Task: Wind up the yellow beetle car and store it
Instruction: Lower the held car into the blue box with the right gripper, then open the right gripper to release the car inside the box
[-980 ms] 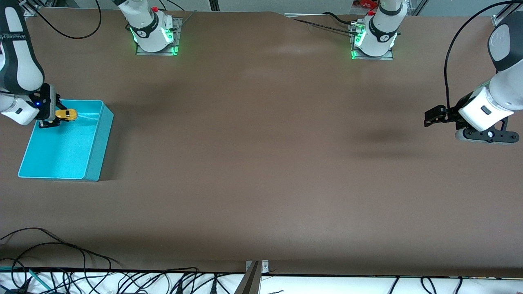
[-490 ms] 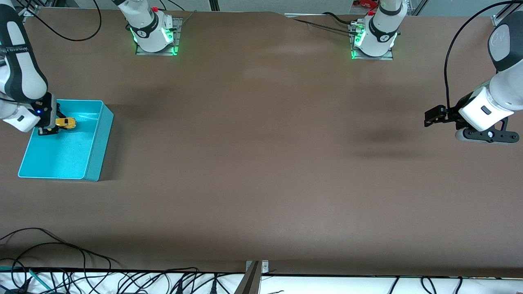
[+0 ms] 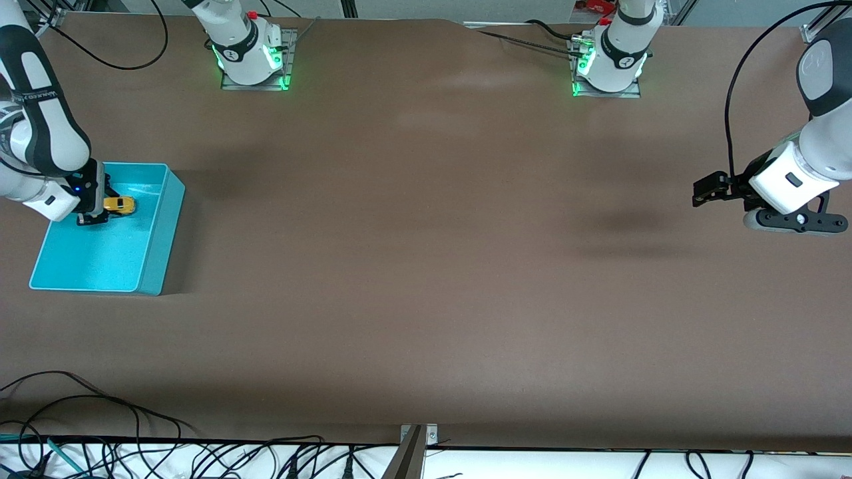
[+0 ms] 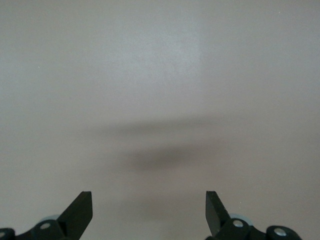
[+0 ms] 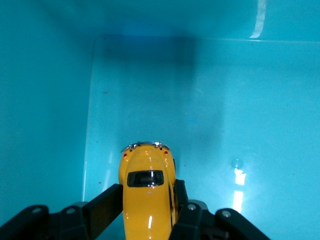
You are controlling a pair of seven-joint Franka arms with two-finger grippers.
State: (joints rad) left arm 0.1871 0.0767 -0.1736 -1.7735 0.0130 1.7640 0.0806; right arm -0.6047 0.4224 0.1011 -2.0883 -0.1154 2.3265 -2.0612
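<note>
The yellow beetle car (image 3: 120,205) (image 5: 146,187) is a tiny rounded toy with a dark window. My right gripper (image 3: 101,207) (image 5: 147,200) is shut on its sides and holds it low inside the turquoise bin (image 3: 163,226), over the bin's floor (image 5: 200,115). Whether the wheels touch the floor I cannot tell. My left gripper (image 3: 700,189) (image 4: 149,210) waits open and empty above bare brown table at the left arm's end, its dark fingertips (image 4: 80,207) wide apart.
The turquoise bin sits at the right arm's end of the brown table. Both arm bases (image 3: 249,50) (image 3: 609,56) stand along the table's farthest edge. Cables (image 3: 100,426) run along the edge nearest the camera.
My right gripper has carried the car down deeper into the bin, shifting slightly within it. The left arm has stayed still.
</note>
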